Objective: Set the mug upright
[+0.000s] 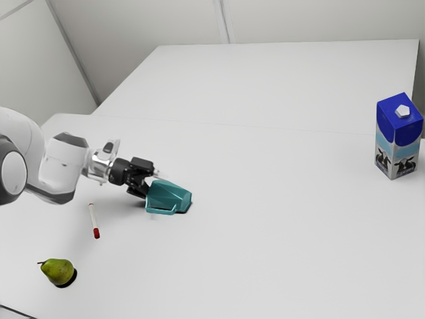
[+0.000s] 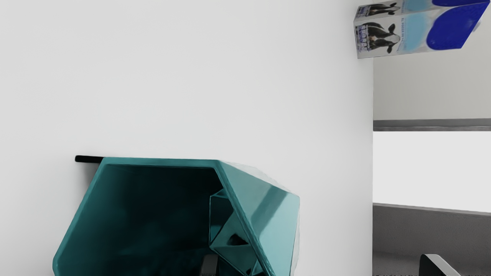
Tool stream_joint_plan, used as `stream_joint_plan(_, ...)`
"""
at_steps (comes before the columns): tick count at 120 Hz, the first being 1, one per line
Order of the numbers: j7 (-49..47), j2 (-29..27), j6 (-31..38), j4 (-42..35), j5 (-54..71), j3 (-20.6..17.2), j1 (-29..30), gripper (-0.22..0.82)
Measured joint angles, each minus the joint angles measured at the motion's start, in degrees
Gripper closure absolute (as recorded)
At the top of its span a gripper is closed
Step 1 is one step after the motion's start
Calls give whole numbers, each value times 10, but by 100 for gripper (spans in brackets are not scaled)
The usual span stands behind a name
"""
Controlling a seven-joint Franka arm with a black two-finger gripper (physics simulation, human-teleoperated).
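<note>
Exterior view: teal faceted mug [image 1: 169, 197] on its side on bench [image 1: 265, 259], mouth toward tool [image 1: 153, 184], base toward the exterior view's right, handle [image 1: 161, 211] on the near side. Tool at the mug's mouth, arm [image 1: 63, 166] coming in from the exterior view's left. White marker with red end [image 1: 94, 222] lying on bench, near the arm. Green pear [image 1: 58, 271] beyond marker, toward the near edge. Milk carton [image 1: 398, 143], blue top and cow print, upright, well apart from mug at the exterior view's right.

Wrist view: tool [image 2: 321, 265] fingers wide apart, one inside the mug's mouth, other outside past its wall; not clamped on anything. Mug's mouth faces the camera, dark interior. Carton well beyond mug.
</note>
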Motion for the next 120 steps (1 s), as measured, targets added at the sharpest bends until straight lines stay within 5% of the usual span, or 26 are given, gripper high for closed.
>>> stream_joint_plan(22, 3, -5, 6, -1, -1, -2, -1, 47)
stream_joint_plan(41, 3, -6, 8, -7, -1, -2, -3, 66)
stream_joint_plan(71, 0, -18, 10, -7, 2, -2, -3, 75)
stream_joint_plan(92, -13, -77, 22, 10, 27, -24, -28, 77)
stream_joint_plan(120, -61, -87, 137, 94, 361, -72, -119, 78)
